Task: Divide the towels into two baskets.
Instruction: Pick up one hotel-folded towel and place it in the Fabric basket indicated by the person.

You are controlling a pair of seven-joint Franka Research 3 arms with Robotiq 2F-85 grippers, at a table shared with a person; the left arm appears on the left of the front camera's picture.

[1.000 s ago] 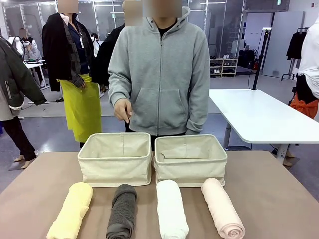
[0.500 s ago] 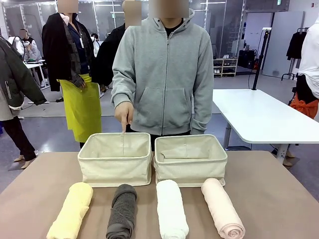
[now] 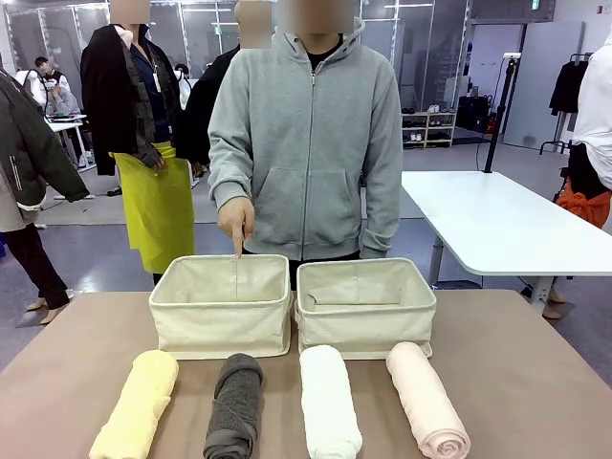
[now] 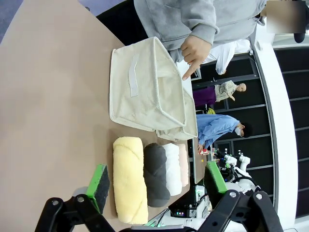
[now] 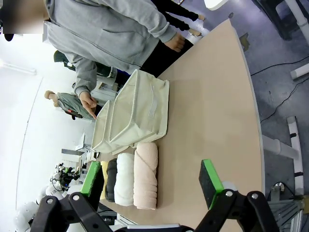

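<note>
I held the left gripper (image 4: 157, 180) and the right gripper (image 5: 151, 178) wide and empty, short of four terry-cloth towel rolls (image 3: 330, 402) lying side by side, long axes pointing at the two cream canvas baskets (image 3: 220, 330), pale yellow roll (image 4: 128, 186) nearest left, pale pink roll (image 5: 146, 174) nearest right.

From 9 toward 3 o'clock: pale yellow towel (image 3: 137, 406), dark grey towel (image 3: 234, 406), white towel (image 3: 330, 402), pale pink towel (image 3: 427, 400), all plain. The 9 o'clock basket (image 3: 220, 325) and the 3 o'clock basket (image 3: 363, 330) are cream. The counter (image 3: 535, 382) is tan and the hoodie (image 3: 306, 143) grey. The left claw (image 4: 157, 181) and right claw (image 5: 151, 177) are black with green pads.
</note>
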